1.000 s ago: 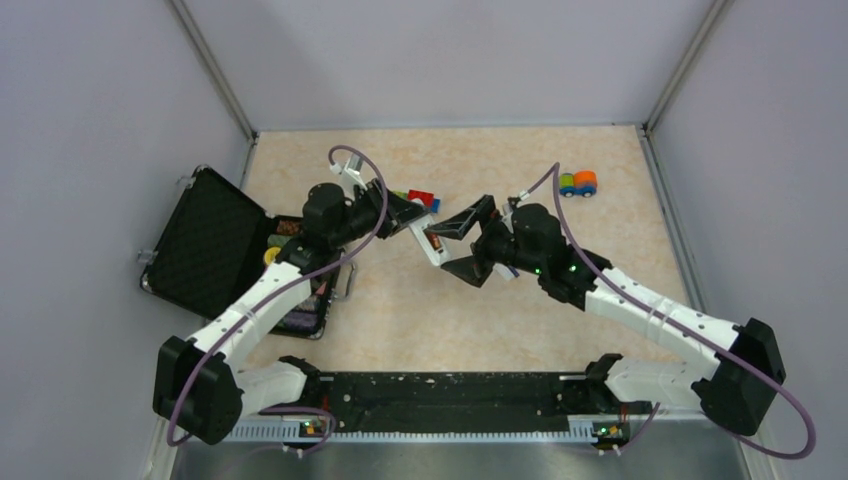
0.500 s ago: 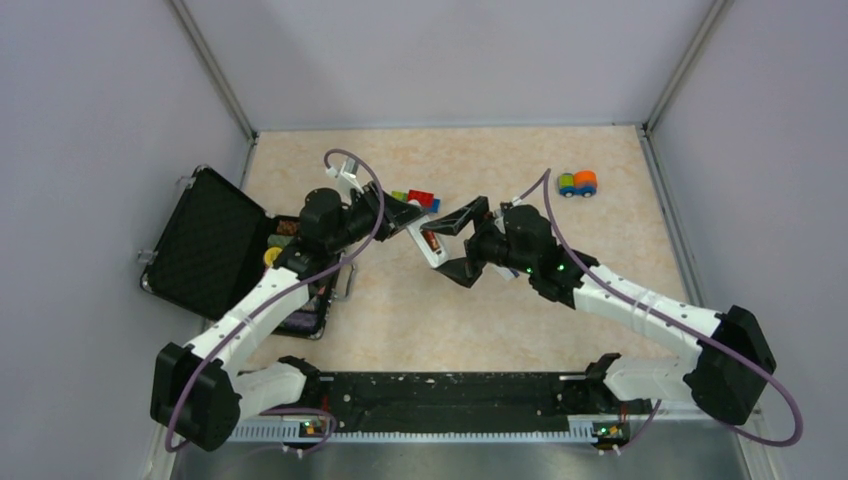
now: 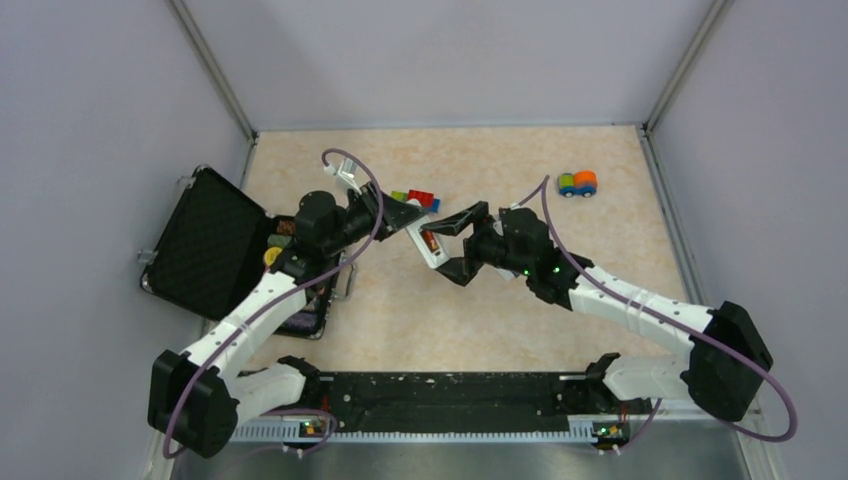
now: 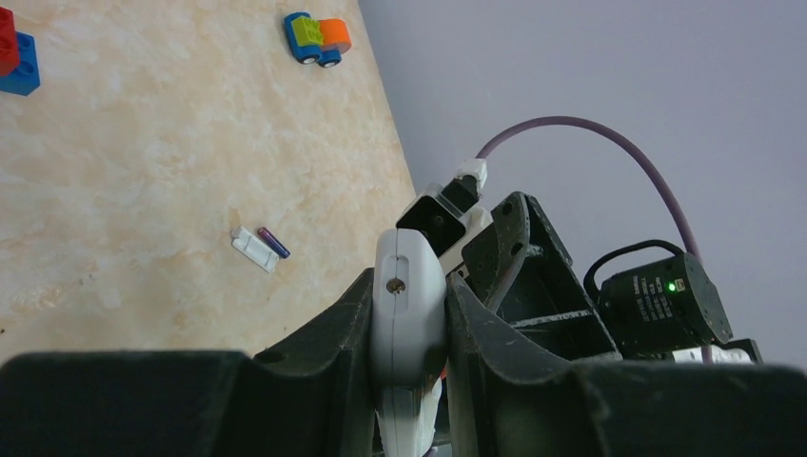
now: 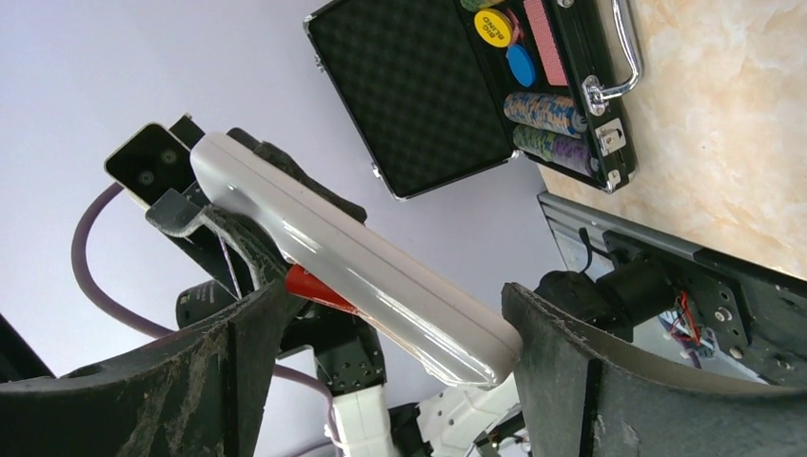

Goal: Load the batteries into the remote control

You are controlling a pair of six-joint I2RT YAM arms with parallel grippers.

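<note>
**Figure.** Remote control [image 3: 428, 246] held in the air above the middle of the worktop [image 3: 500, 300], somewhat nearer the far edge than the near one. The left fingers [image 4: 352, 333] are clenched on it, one against each broad face, which leaves its free end and battery bay exposed to the other arm. The right fingers [image 5: 214, 381] are spread wide on either side of that free end without touching it (a bracketing posture, probably to steady or press rather than to carry).

A red-orange battery [image 5: 319, 288] sits in the bay, showing from the right wrist as a red sliver against the white shell. Whether it is fully seated cannot be told. The blue-purple battery [image 4: 274, 242] lies on the worktop just beside the white back cover [image 4: 254, 250], toward the far right corner where the toy car [image 4: 317, 36] stands.

On this evidence one cell is in, one remains to be fetched, and the cover goes on last. The poker-chip case [image 5: 476, 86] lies open at the left edge, apart from the work.
</note>
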